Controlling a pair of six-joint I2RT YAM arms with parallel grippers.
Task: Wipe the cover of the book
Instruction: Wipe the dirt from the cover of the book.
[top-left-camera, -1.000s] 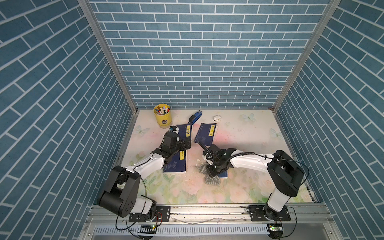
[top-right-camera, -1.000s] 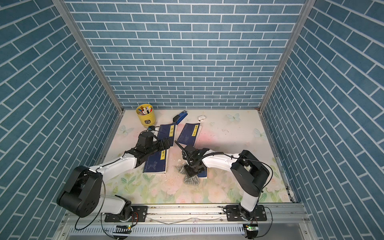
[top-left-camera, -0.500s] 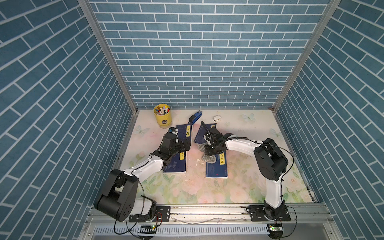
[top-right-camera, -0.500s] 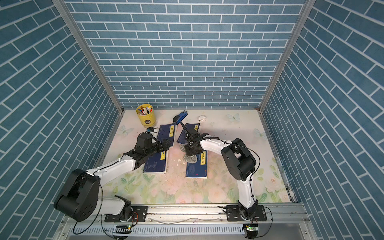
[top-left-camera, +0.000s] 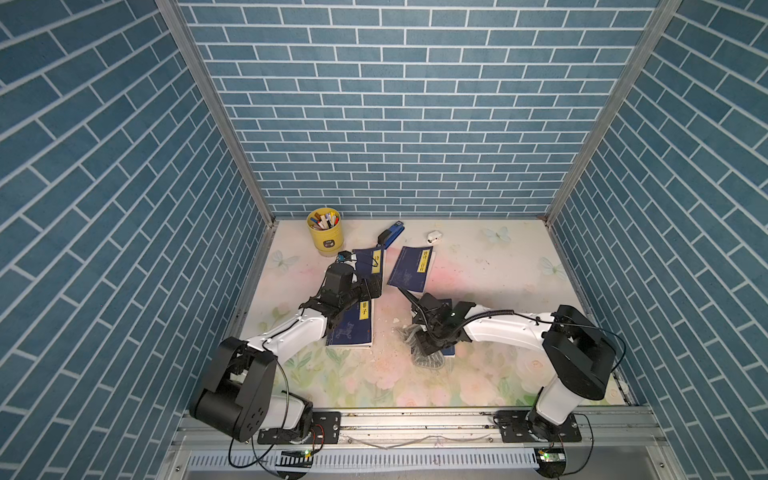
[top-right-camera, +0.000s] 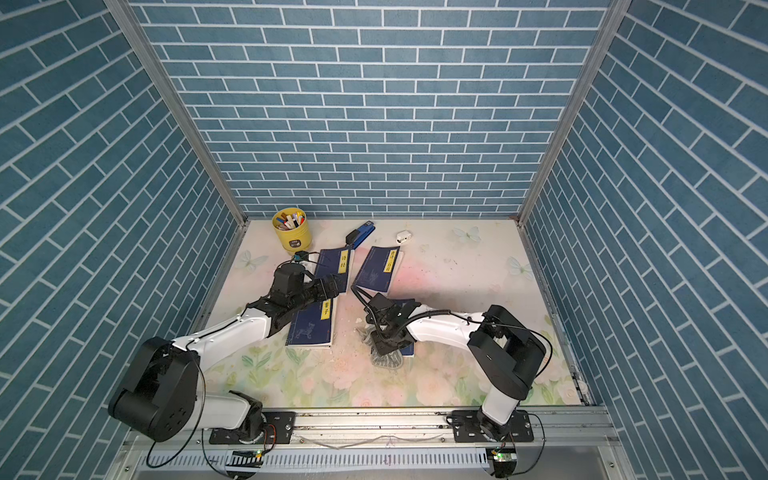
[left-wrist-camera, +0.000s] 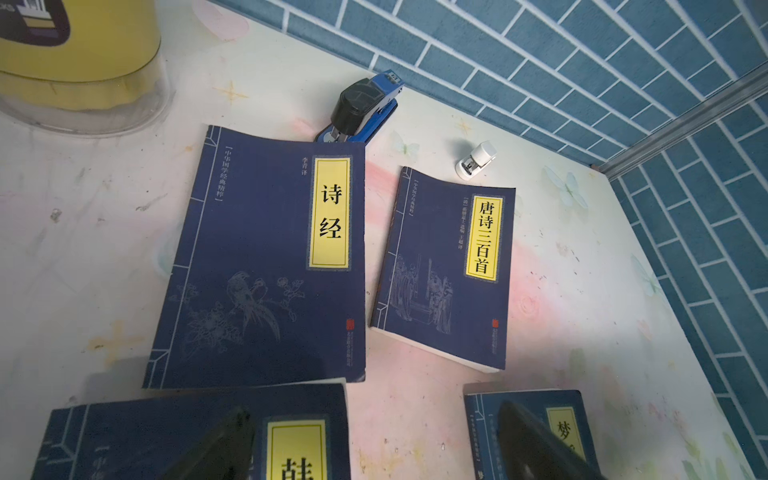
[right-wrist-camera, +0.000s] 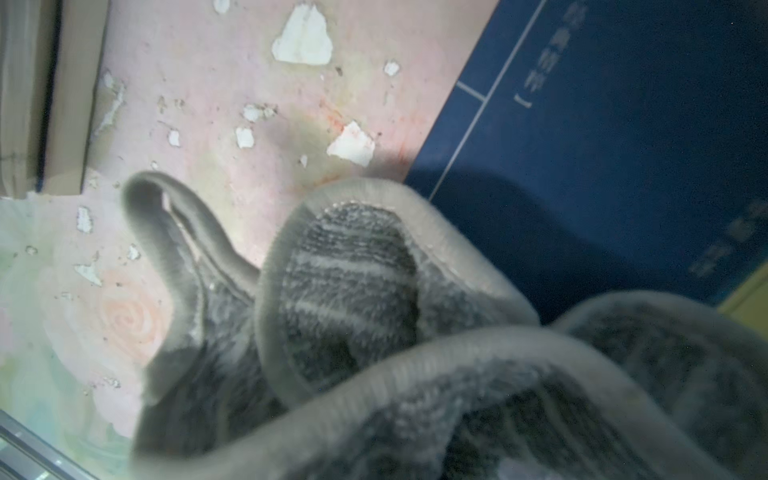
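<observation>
Jaws R pinch cloth (right-wrist-camera: 349, 291), L wide, stapler (left-wrist-camera: 361, 106) nr books (left-wrist-camera: 257, 257), prob. paper scraps (right-wrist-camera: 303, 37)

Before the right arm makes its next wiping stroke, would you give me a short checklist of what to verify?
1. Grey striped cloth gripped by right gripper: ok, shut on it.
2. Cloth over the dark blue book beneath the right arm: ok, though part lies on the floral table.
3. Left gripper clear of the cloth: ok, open, over the neighbouring dark blue book.
4. Wiped book steadied: not ok, nothing holds it.
5. White flakes beside the book: not ok, they could get dragged onto the cover.
6. Cover clean: cannot tell, arm and cloth hide most of it.
</observation>
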